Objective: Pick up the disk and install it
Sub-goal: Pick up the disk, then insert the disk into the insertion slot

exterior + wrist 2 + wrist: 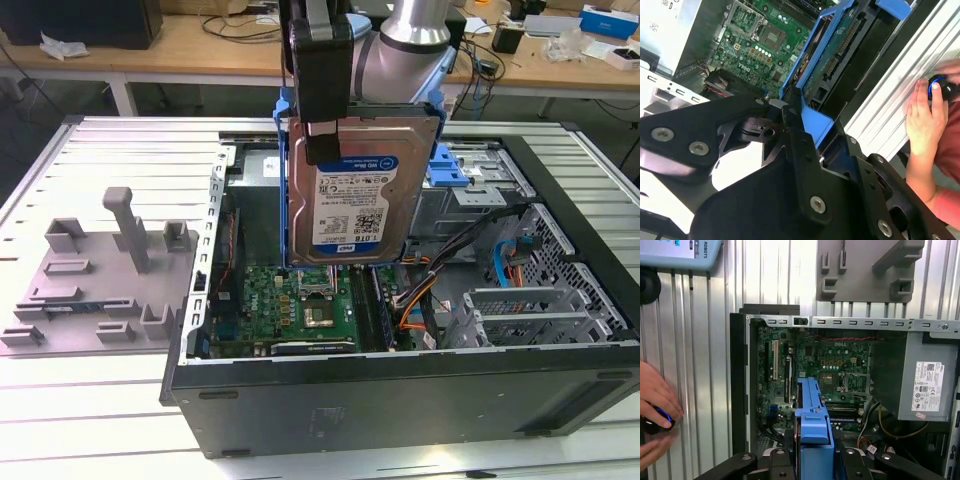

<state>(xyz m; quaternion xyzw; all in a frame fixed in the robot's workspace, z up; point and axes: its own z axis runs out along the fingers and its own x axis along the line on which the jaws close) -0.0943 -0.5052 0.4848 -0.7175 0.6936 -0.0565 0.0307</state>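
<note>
Disk aloft over the open case, hanging upright.
Your gripper (322,145) has its jaws clamped on the disk (350,200) at its top edge, label facing the exterior view. It hangs above the motherboard (300,300), probably kept high so its lower edge clears boards and cables. A hand (925,115) rests beside the case (400,400).

gripper (812,125) clamps disk (830,62) above motherboard (760,45); person's hand (925,117) by ribbed table (890,95)

Silver disk (362,185) — blue bracket, white-and-blue label — green motherboard (300,300)
</note>
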